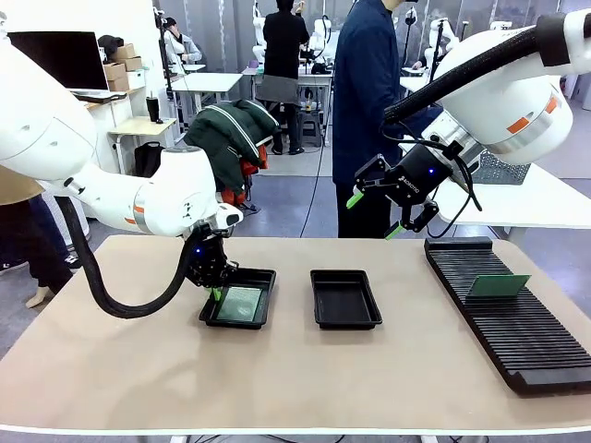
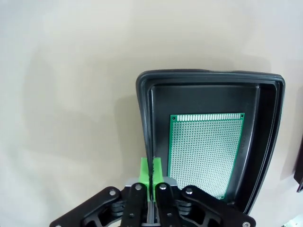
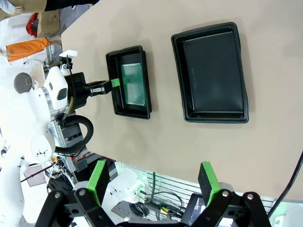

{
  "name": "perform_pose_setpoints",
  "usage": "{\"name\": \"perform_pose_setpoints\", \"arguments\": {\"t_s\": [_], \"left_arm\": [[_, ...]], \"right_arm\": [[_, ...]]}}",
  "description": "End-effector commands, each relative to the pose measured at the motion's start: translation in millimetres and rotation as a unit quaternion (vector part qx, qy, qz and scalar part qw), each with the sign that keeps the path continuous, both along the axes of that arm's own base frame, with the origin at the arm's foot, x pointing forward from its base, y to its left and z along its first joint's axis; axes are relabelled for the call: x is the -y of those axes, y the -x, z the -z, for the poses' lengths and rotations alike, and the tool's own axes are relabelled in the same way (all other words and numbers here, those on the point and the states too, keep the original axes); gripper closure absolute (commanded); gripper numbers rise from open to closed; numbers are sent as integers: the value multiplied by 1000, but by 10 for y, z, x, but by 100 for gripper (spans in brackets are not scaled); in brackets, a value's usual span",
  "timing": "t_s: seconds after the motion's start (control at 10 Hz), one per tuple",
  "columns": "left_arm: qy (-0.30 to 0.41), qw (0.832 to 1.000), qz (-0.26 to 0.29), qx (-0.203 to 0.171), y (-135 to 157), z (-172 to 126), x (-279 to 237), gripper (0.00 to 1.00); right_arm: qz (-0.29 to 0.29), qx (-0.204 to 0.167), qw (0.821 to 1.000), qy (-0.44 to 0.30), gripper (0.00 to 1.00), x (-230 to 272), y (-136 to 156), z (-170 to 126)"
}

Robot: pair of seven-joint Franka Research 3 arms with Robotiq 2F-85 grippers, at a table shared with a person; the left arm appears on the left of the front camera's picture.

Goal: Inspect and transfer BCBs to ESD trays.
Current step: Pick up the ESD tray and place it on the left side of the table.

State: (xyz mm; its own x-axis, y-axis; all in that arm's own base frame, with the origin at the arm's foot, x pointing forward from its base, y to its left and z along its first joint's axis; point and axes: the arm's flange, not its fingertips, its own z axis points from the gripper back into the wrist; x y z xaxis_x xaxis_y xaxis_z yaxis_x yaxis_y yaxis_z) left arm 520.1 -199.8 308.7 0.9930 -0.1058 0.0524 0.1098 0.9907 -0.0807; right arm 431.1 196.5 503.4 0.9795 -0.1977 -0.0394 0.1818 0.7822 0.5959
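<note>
One BCB [image 1: 240,303] lies flat in the left ESD tray [image 1: 263,276]. My left gripper [image 1: 217,293] is low at that tray's left rim, pads shut together with the tray wall between them. From the left wrist view the shut left gripper [image 2: 152,171] grips the tray wall [image 2: 144,118], beside the BCB [image 2: 206,153]. The middle ESD tray [image 1: 345,300] is empty. My right gripper [image 1: 374,214] hangs open high above the table's far side. In its own view the right gripper [image 3: 154,177] looks down on both ESD trays [image 3: 210,71], and the BCB [image 3: 132,85] lies in the smaller-looking one. Another BCB [image 1: 499,285] stands in the rack.
A long black ribbed rack [image 1: 512,332] runs along the table's right side. A person in a dark blue coat [image 1: 365,92] stands beyond the far edge. Bare tabletop [image 1: 277,388] stretches in front of the trays.
</note>
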Motion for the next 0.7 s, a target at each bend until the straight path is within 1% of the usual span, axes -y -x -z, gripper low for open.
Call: {"name": "perform_pose_setpoints", "arguments": {"t_s": [0.0, 0.1, 0.3, 0.5, 0.6], "left_arm": [[50, 999, 4, -1, -24, -9, -206, 97], [81, 997, -1, -3, -37, -10, -303, 97], [118, 993, -6, -2, -44, -55, -513, 97], [173, 985, -13, -10, -59, -85, -822, 97], [184, 983, -16, -10, -57, -82, -961, 97]], "right_arm": [[3, -2, 1000, 9, 0, -6, -31, -7], [3, -2, 1000, 9, 0, -6, -31, -7], [3, -2, 1000, 9, 0, -6, -31, -7], [3, -2, 1000, 9, 0, -6, -31, -7], [3, -2, 1000, 9, 0, -6, -31, -7]]}}
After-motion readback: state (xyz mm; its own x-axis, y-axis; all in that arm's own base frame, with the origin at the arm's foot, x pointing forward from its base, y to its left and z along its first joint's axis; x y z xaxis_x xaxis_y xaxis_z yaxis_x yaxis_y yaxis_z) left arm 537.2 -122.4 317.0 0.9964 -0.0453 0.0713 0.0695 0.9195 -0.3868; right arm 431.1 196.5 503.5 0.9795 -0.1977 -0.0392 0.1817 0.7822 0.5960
